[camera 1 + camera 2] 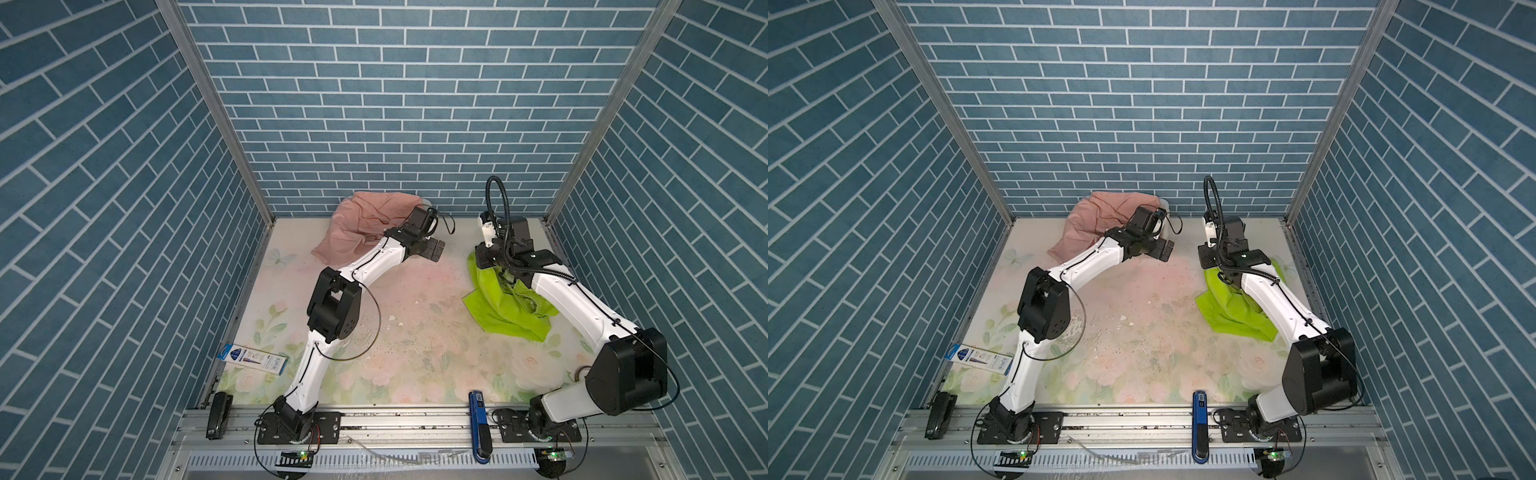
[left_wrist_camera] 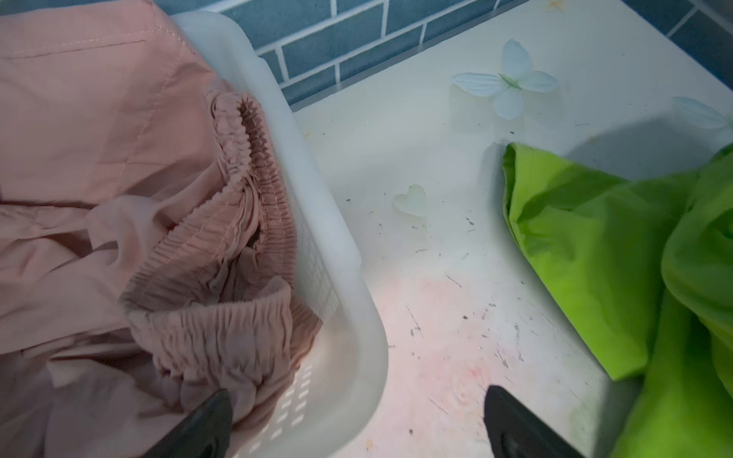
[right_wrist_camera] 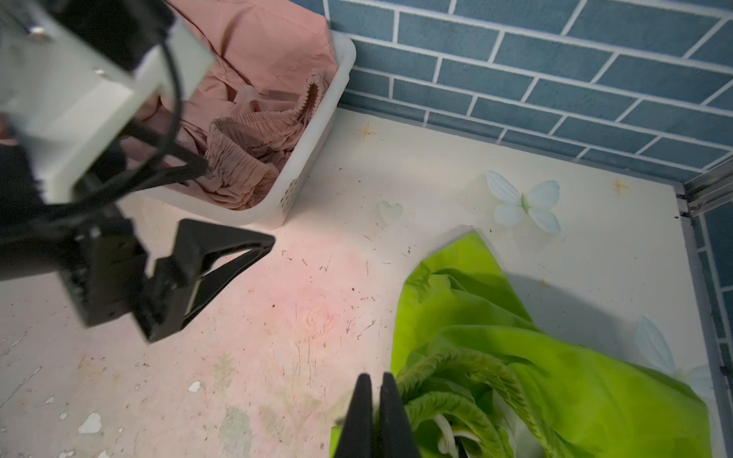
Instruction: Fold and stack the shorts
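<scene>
The right end effector [image 3: 375, 382] was pinched shut on the bunched lime-green shorts [image 3: 555, 376] at the right of the worktop [image 1: 415, 316], while the left end effector [image 1: 435, 249] hung wide open just beside the white basket [image 2: 345, 277] holding the salmon-pink shorts [image 2: 99, 158].

My left gripper [image 1: 437, 250] hangs at the end of a bent, forward-reaching arm, jaws spread wide with nothing between them. My right gripper [image 3: 376, 396] points downward from a sharply bent wrist, jaws pressed together on a fold of the lime-green shorts [image 3: 555, 376].
</scene>
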`<state>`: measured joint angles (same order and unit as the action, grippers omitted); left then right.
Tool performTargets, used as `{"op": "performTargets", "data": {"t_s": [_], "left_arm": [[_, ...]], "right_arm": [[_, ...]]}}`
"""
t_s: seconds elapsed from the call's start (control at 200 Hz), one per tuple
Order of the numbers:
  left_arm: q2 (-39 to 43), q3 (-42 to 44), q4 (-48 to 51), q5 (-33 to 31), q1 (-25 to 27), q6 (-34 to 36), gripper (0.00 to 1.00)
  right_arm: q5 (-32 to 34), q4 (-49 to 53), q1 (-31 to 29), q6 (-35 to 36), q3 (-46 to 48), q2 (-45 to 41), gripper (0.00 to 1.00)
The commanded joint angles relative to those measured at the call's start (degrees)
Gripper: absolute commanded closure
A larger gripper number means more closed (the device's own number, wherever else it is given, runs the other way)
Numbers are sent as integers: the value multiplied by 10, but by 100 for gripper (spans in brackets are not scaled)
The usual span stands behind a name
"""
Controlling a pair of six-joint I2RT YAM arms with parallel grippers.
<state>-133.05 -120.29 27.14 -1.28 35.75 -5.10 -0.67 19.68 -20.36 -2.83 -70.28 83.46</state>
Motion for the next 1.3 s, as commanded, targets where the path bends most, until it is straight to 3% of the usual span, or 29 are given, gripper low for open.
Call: {"op": "performTargets", "data": {"t_s": [0.0, 0.185, 0.415, 0.735, 1.06, 1.295], "left_arm": [[-48, -62, 49, -42, -1, 10, 0], [-102, -133, 86, -133, -12, 17, 0], [-103, -127, 109, -125, -67, -31, 0], [-26, 4, 95, -150, -127, -57, 0], [68, 163, 48, -175, -177, 6, 0], [107, 204, 30, -183, -202, 23, 0]], "right_arm": [[-16, -34, -2, -30, 15, -56, 100], [-12, -13, -3, -31, 40, -99, 100], [-40, -2, -3, -24, 58, -100, 100], [-86, 11, -44, 16, 38, -68, 100], [-97, 8, -105, 36, 6, -26, 100], [-106, 2, -131, 35, -46, 20, 100]]}}
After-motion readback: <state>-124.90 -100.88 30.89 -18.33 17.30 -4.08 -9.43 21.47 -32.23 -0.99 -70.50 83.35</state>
